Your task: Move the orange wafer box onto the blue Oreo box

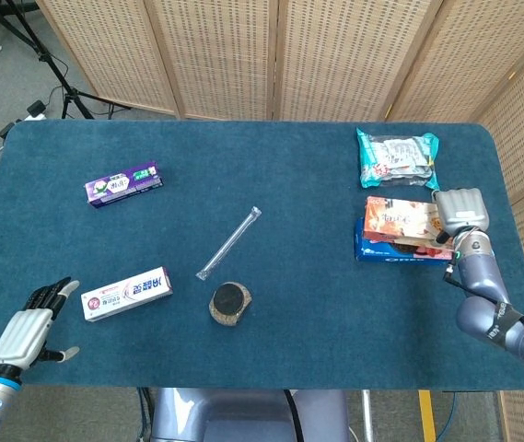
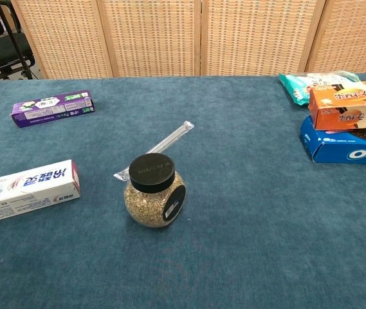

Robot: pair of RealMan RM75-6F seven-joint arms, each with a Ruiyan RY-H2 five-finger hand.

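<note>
Now the right robot hand (image 1: 459,208) grips the orange wafer box (image 1: 401,219) at right of frame, over the blue Oreo box (image 1: 398,248); released off-centre, it may tip off; left robot hand (image 1: 27,327) open.

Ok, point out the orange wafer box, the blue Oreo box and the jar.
orange wafer box (image 1: 398,219), head view, top face.
blue Oreo box (image 2: 337,148), chest view, front side.
jar (image 2: 152,171), chest view, black lid.

A table (image 1: 271,147) covered in dark blue-green cloth fills most of the scene. Along its far edge stands a folding screen (image 1: 243,55) of woven cane panels in pale wooden frames. Beyond the far left corner lies grey floor (image 1: 4,87) with tripod legs (image 1: 54,78) (cables trail nearby) under even light.
</note>
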